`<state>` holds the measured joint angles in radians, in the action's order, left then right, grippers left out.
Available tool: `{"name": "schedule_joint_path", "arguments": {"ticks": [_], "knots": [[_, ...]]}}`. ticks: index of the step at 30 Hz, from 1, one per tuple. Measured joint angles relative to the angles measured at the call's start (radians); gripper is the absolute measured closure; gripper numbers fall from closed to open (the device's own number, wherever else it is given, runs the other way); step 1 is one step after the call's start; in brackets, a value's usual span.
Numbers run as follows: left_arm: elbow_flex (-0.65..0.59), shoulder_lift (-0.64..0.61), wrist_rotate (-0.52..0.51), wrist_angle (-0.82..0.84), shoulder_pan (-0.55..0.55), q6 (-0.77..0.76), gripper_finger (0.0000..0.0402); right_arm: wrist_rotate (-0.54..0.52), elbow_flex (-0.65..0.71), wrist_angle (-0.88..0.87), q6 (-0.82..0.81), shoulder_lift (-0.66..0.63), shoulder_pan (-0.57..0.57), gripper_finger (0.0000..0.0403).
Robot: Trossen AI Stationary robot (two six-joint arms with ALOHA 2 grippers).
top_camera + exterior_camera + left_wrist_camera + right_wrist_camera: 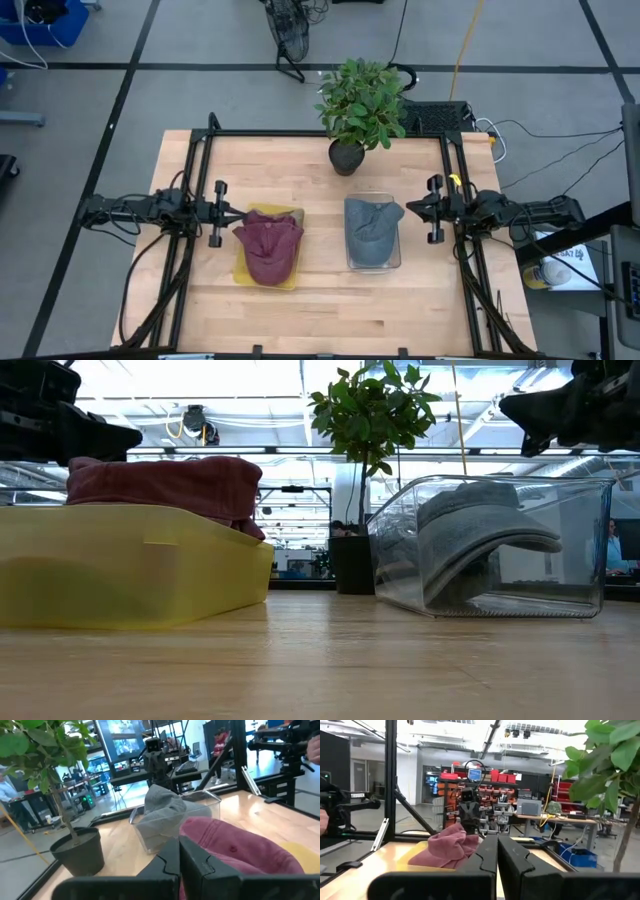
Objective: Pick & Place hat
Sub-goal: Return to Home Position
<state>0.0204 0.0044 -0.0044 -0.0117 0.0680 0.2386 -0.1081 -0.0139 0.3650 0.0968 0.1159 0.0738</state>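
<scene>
A maroon cap lies in a yellow tray left of the table's middle; it also shows in the low view and the left wrist view. A grey cap sits in a clear bin, also in the low view. My left gripper is shut and empty, raised just left of the maroon cap. My right gripper is shut and empty, raised just right of the clear bin.
A potted plant stands at the table's far edge, between the two arms. Bare wood lies along the near edge. Black frame rails run along the table's left and right sides.
</scene>
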Motion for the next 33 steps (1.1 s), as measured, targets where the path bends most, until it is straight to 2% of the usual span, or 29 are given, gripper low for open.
{"name": "schedule_joint_path", "arguments": {"ticks": [5, 23, 28, 33], "knots": [[0.000, 0.000, 0.000, 0.003, 0.000, 0.011, 0.0397, -0.079, 0.000, 0.004, -0.006, 0.024, 0.000, 0.0403], [0.002, 0.009, 0.004, 0.017, 0.000, -0.042, 0.0398, -0.074, 0.000, 0.028, 0.001, 0.089, 0.000, 0.0403], [0.002, 0.009, 0.004, 0.014, 0.000, -0.038, 0.0378, -0.082, 0.000, 0.028, 0.001, 0.099, 0.000, 0.0403], [0.002, 0.009, 0.003, 0.011, 0.000, -0.037, 0.0363, -0.169, 0.000, 0.012, -0.006, 0.099, 0.000, 0.0403]]}}
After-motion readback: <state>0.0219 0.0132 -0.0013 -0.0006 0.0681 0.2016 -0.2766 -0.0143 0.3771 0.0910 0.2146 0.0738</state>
